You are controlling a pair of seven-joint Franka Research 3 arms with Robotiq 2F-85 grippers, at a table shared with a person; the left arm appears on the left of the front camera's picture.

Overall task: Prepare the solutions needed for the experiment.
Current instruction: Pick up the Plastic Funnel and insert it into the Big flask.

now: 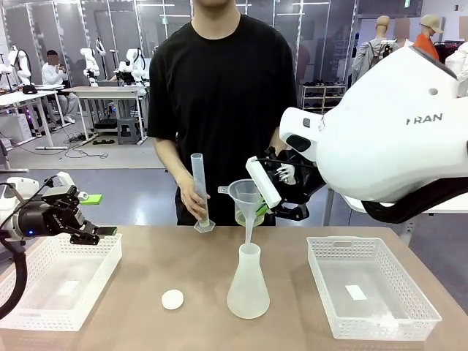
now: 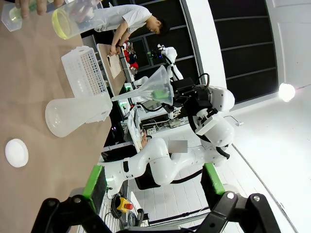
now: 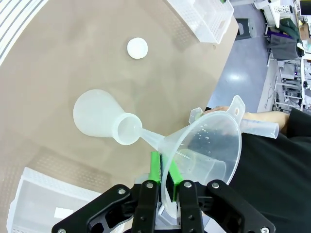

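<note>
The pale yellow-green solution (image 1: 247, 218) sits in a clear beaker (image 2: 68, 22) just behind the funnel; what supports the beaker is hidden. My right gripper (image 1: 268, 200) is shut on the rim of the clear funnel (image 3: 209, 141). It holds the funnel tilted, with the stem tip at the mouth of the translucent conical flask (image 1: 248, 281). The flask stands mid-table. The person's hand holds a graduated cylinder (image 1: 199, 191) upright on the table's far edge. My left gripper (image 1: 97, 216) hangs open over the left basket, with nothing between its fingers.
A white basket (image 1: 29, 311) lies at the table's left and another white basket (image 1: 380, 318) at the right. A small round white cap (image 1: 172, 299) lies left of the flask. The person stands close against the far edge.
</note>
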